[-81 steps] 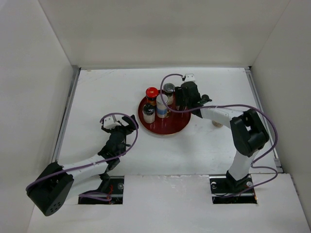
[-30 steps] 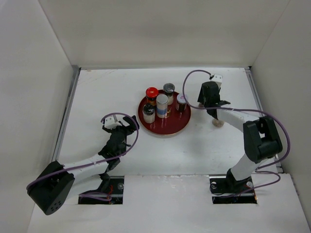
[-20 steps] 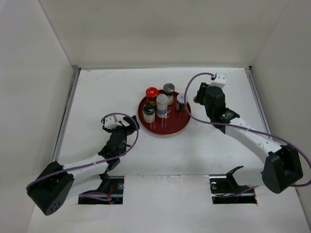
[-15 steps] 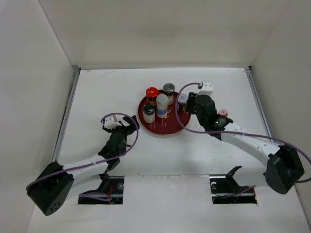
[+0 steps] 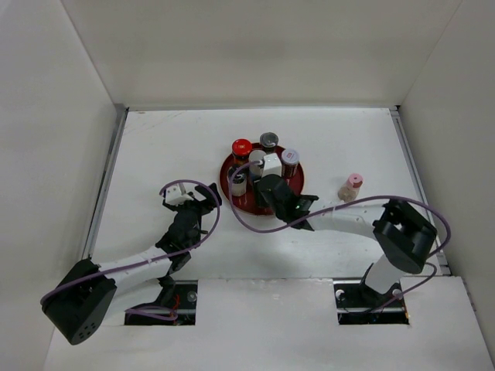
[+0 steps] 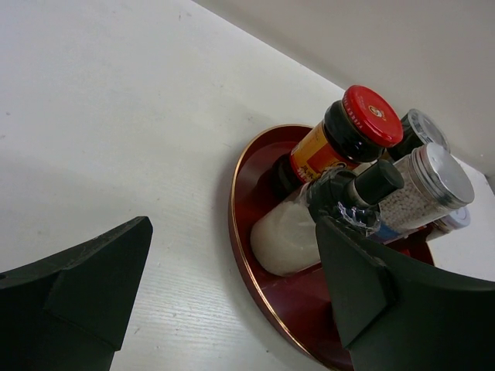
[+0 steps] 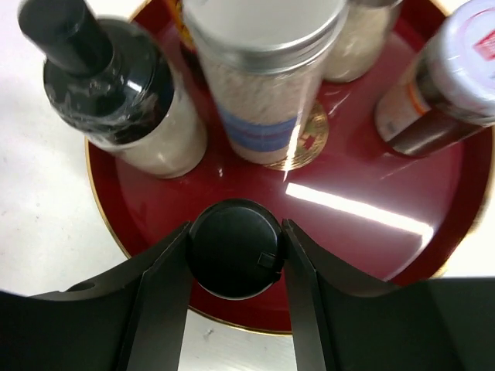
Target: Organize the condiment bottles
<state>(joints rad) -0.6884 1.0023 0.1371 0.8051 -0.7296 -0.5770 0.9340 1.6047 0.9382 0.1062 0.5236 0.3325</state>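
The right hand [image 7: 234,239] grips a black-capped jar [image 7: 230,255] over the red tray [image 7: 363,232]. The left hand [image 6: 232,278] gapes wide, empty, above the tabletop [image 6: 116,116]

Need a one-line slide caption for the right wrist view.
Right fingers grip a black-capped jar at the red tray rim, other bottles standing behind it.

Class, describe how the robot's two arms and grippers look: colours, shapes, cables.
The left arm and right arm have white links, bulky black joints and a looping purple cable each. The left gripper and right gripper each have two matte black, wedge-shaped fingers.
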